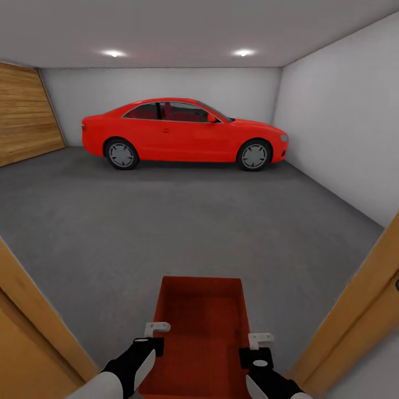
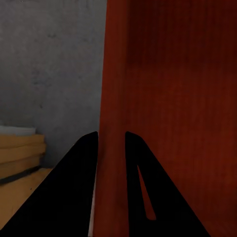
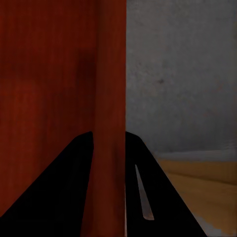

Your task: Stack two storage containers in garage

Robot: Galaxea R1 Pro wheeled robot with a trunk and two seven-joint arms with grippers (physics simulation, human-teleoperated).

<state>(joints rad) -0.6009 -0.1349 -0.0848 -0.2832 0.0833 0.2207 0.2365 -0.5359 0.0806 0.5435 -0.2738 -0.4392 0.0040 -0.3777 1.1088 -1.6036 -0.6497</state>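
Bin (image 1: 200, 327): orange-red, lidless, carried low between the two grippers, above the grey floor (image 1: 166, 221).
Left gripper (image 1: 157, 328): fingers pinching the bin's left wall; the wrist view has the wall (image 2: 112, 148) running between the two dark fingers (image 2: 74, 187).
Right gripper (image 1: 260, 338): fingers pressed on the bin's right wall, one each side of it (image 3: 109, 148).
Door frame (image 1: 354, 321): orange wood, just outside both arms.
Car (image 1: 185, 133): red, parked side-on well beyond the grippers, near the far white wall.
Wood panel (image 1: 25, 113): far left.
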